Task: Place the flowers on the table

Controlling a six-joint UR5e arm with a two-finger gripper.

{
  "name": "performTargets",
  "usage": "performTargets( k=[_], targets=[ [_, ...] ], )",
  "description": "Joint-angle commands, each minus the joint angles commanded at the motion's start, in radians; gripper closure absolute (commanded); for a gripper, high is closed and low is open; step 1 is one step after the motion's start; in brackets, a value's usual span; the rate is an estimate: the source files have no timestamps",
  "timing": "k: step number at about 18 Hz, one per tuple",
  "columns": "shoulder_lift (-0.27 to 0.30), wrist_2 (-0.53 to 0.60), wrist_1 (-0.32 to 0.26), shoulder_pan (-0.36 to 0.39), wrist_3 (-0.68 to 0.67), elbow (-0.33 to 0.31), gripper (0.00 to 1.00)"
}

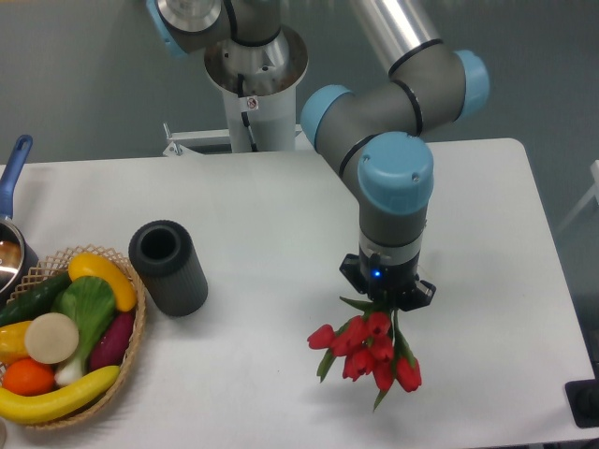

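A bunch of red tulips [370,351] with green leaves hangs below my gripper [387,301], blossoms spreading toward the front of the white table [271,206]. The gripper points straight down and is shut on the stems; its fingers are mostly hidden by the wrist and the leaves. The blossoms are low over the tabletop at the front right; I cannot tell whether they touch it.
A dark grey cylindrical vase [168,267] stands left of centre. A wicker basket [137,345] of toy vegetables and fruit sits at the front left. A pot with a blue handle [11,168] is at the left edge. The arm's base [255,84] stands behind the table.
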Motion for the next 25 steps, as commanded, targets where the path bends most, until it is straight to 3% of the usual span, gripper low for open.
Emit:
performTargets(
  k=[12, 14, 15, 17, 18, 20, 25],
  targets=[
    [-0.029, -0.006, -0.002, -0.044, -0.032, -0.021, 0.79],
    [-0.038, -0.009, 0.000, -0.051, -0.034, -0.020, 0.69],
    [-0.040, -0.012, 0.000, -0.052, -0.034, -0.021, 0.57],
    [-0.043, -0.024, 0.000, -0.052, -0.034, -0.021, 0.45],
    [-0.043, -0.034, 0.000, -0.052, -0.034, -0.021, 0.22],
    [-0.045, -0.035, 0.000, -0.052, -0.046, -0.021, 0.00],
    [-0.037, -0.034, 0.006, -0.049, -0.049, -0.034, 0.00]
  ],
)
